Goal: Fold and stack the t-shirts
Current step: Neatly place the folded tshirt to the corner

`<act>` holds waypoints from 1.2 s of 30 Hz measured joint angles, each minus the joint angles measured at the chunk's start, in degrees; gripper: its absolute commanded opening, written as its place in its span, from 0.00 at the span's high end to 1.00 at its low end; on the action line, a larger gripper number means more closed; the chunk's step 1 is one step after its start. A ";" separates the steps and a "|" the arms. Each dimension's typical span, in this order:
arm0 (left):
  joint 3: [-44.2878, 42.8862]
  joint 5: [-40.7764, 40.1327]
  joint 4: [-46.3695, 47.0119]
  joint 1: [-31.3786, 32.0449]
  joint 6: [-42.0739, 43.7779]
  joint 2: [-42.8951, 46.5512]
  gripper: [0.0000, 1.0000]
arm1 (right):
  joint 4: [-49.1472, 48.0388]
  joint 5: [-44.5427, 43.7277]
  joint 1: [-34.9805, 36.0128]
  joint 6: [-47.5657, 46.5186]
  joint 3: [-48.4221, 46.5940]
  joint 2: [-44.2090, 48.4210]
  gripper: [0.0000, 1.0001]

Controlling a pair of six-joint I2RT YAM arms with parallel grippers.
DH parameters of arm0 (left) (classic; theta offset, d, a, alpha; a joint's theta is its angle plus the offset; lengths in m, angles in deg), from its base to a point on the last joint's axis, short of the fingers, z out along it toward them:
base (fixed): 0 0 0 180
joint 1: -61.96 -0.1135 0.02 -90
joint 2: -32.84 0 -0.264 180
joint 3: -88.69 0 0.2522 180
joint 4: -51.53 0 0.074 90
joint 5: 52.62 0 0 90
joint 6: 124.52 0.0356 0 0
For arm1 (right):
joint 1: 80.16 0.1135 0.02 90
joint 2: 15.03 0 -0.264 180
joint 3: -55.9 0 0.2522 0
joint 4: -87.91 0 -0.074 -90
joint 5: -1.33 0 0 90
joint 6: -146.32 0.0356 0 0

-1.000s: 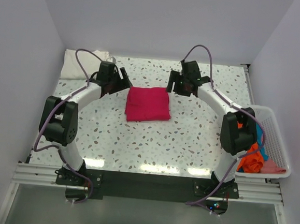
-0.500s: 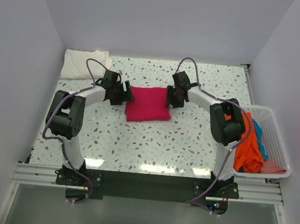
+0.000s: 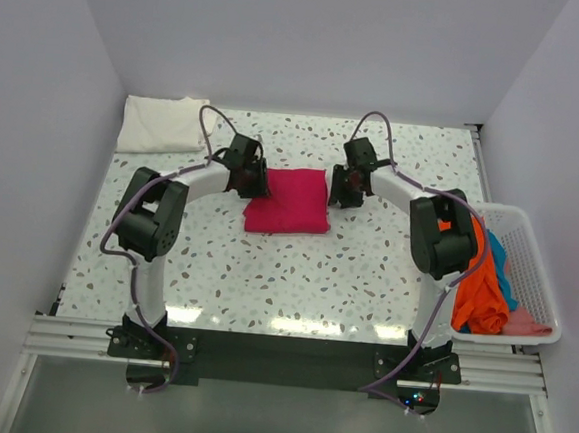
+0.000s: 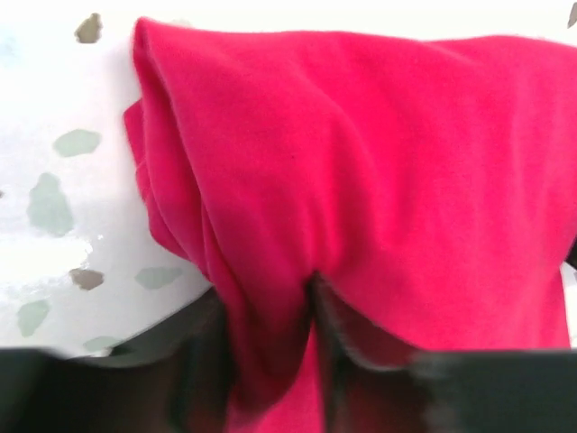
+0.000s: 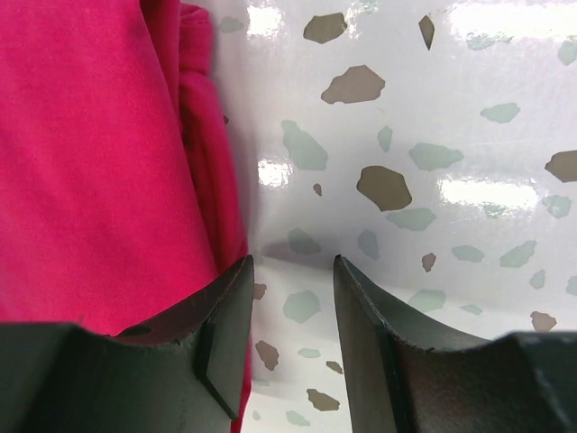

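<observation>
We see the magenta-red t-shirt (image 3: 288, 200) lying folded in the middle of the overhead frame, on the speckled table (image 3: 295, 277). The left gripper (image 3: 256, 182) is at the shirt's left edge, and its wrist view shows the jaws closed on a bunched fold of red cloth. The right gripper (image 3: 338, 189) is at the shirt's right edge. Its jaws stand a narrow gap apart with only table between them, gripping nothing.
</observation>
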 measured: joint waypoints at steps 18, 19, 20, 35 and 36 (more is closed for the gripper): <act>-33.66 -34.47 -17.59 -2.71 16.74 -16.26 1.00 | 0.04 4.46 1.66 3.06 1.40 11.43 0.48; -34.86 -35.45 -17.77 -3.52 18.29 -16.59 1.00 | 0.11 4.46 2.03 3.06 1.42 12.09 0.48; -35.87 -36.24 -17.70 -4.11 19.50 -16.85 1.00 | 0.15 4.46 2.36 3.04 1.42 12.55 0.48; -54.69 -42.25 -17.14 -7.89 39.32 -21.99 1.00 | 2.08 4.46 5.25 3.02 1.49 13.29 0.49; -55.10 -42.10 -16.94 -8.11 40.22 -21.99 1.00 | 2.25 4.46 5.29 3.02 1.44 13.29 0.49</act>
